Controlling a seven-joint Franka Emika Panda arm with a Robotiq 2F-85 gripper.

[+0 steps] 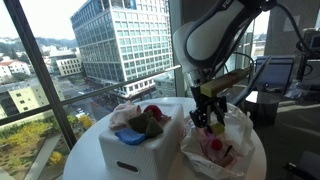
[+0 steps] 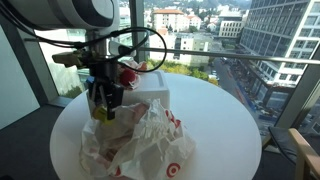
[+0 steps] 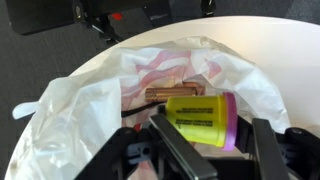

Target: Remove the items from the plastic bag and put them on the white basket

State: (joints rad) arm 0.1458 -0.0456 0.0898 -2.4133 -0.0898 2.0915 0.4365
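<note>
My gripper (image 3: 205,140) is shut on a yellow cup-like item with a pink rim (image 3: 200,118) and holds it just above the open plastic bag (image 3: 90,95). The bag is crinkled, white with red marks, and shows in both exterior views (image 1: 222,148) (image 2: 150,145). A brown item (image 3: 175,94) lies inside it. The gripper hangs over the bag in both exterior views (image 1: 208,112) (image 2: 104,103); the yellow item (image 2: 101,113) shows between the fingers. The white basket (image 1: 135,155) stands beside the bag with red, pink and dark items (image 1: 147,120) piled on it; it is behind the arm in an exterior view (image 2: 150,90).
Everything stands on a round white table (image 2: 225,125) next to tall windows. A dark chair or stand (image 1: 265,105) is behind the table. Dark floor lies beyond the table edge in the wrist view (image 3: 40,50).
</note>
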